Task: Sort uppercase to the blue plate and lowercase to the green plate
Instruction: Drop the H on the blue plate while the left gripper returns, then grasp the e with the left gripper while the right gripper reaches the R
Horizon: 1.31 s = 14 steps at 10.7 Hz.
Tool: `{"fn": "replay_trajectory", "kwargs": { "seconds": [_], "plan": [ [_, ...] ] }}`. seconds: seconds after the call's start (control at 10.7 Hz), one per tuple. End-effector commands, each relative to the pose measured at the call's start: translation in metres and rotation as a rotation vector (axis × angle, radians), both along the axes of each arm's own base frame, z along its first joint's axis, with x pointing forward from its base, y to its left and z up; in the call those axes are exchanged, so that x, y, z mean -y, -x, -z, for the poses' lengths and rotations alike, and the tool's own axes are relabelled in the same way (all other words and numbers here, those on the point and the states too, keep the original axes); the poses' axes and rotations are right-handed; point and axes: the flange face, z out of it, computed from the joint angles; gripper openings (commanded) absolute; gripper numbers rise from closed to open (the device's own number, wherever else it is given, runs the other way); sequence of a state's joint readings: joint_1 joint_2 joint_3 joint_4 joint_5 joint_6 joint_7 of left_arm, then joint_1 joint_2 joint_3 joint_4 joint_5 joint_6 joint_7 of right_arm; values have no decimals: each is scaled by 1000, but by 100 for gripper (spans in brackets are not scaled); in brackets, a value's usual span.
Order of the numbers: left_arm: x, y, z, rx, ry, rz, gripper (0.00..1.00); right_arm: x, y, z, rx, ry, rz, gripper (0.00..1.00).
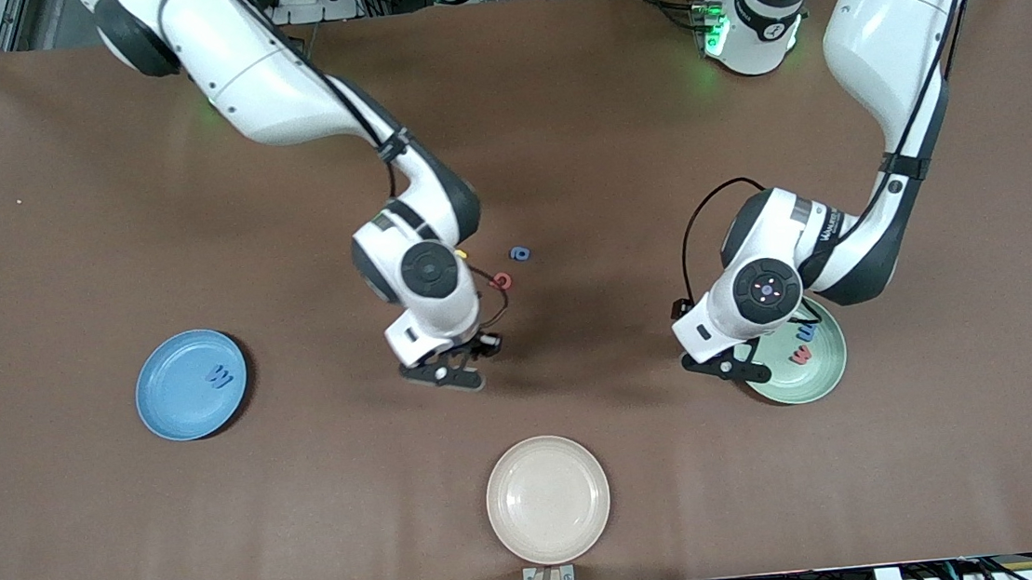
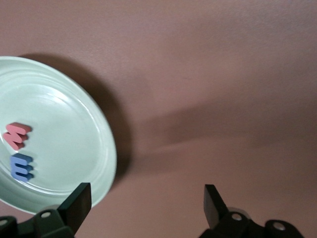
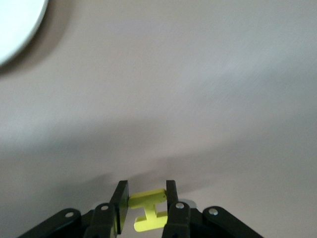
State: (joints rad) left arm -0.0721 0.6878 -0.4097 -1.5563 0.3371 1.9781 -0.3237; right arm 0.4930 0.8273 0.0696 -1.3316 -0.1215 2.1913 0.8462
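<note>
My right gripper (image 1: 448,371) is shut on the yellow H (image 3: 148,210), held up over bare table between the blue plate (image 1: 175,395) and the beige plate; its own view shows the H between the pads (image 3: 144,198). The blue W (image 1: 219,376) lies in the blue plate. My left gripper (image 1: 728,367) is open and empty over the green plate's (image 1: 822,373) rim. The red w (image 1: 800,356) and blue m (image 1: 806,332) lie in the green plate (image 2: 94,129), also seen as red w (image 2: 16,135) and blue m (image 2: 22,166). The red Q (image 1: 502,280) and blue rounded letter (image 1: 520,253) lie mid-table. The teal R is hidden.
A beige plate (image 1: 547,498) stands near the table's front edge, nearest the front camera. A small yellow piece (image 1: 460,252) peeks out beside the right arm's wrist. A pale plate rim (image 3: 15,25) shows at the corner of the right wrist view.
</note>
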Motion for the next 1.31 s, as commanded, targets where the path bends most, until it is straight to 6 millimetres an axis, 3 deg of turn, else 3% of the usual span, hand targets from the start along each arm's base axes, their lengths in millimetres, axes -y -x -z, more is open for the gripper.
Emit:
{"fn": "replay_trajectory", "kwargs": {
  "seconds": [0.0, 0.37, 0.65, 0.75, 0.93, 1.03, 1.12, 1.21],
  "plan": [
    [54, 29, -5, 13, -26, -49, 100, 86, -35, -8, -22, 7, -58, 0],
    [149, 81, 3, 27, 42, -20, 100, 240, -66, -21, -165, 57, -220, 0],
    [197, 119, 23, 37, 44, -75, 100, 379, -70, -43, -256, 16, -390, 0],
    [206, 128, 28, 36, 45, -89, 100, 414, -66, -48, -276, -5, -430, 0],
    [225, 145, 36, 38, 54, -100, 100, 444, -61, -48, -301, -25, -447, 0],
    [237, 156, 39, 44, 57, -130, 100, 452, -60, -47, -302, -28, -433, 46],
    [248, 166, 44, 50, 63, -161, 100, 459, -58, -45, -309, -33, -414, 99],
    [255, 172, 49, 54, 71, -183, 100, 456, -54, -42, -341, -42, -416, 100]
  ]
}}
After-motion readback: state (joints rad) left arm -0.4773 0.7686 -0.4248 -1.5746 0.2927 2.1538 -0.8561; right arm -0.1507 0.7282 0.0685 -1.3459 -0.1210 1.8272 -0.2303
